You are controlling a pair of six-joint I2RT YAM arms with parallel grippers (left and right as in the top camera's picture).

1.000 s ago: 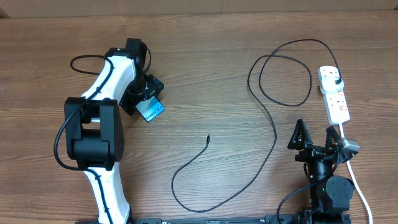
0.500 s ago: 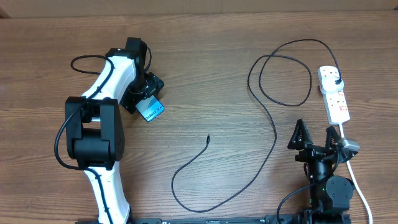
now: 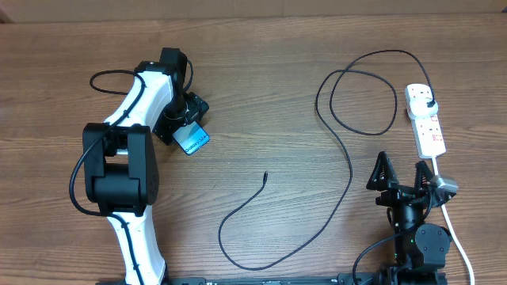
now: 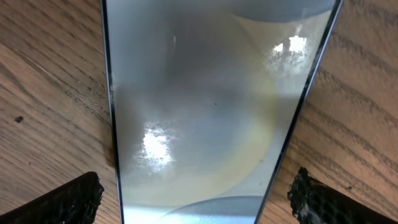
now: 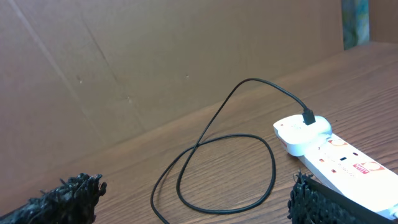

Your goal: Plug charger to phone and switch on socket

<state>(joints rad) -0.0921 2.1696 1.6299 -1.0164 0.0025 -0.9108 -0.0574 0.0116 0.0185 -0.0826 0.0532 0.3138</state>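
My left gripper [image 4: 199, 202] hangs over phone [image 3: 192, 140] at 10 o'clock on table [image 3: 261, 79], jaws full wide, straddling both long edges, gripping nothing. My right gripper [image 3: 402, 176] waits at 5 o'clock, equally wide, empty. Black charger [image 3: 348, 170] loops across centre, connector tip [image 3: 264, 174] loose mid-table, plug [image 3: 428, 101] seated in socket [image 3: 425, 119] at 2 o'clock. Judgement: phone light, stiff, glass-slick, breakable; take by long edges. Lead limp, springy; pinch just behind tip.
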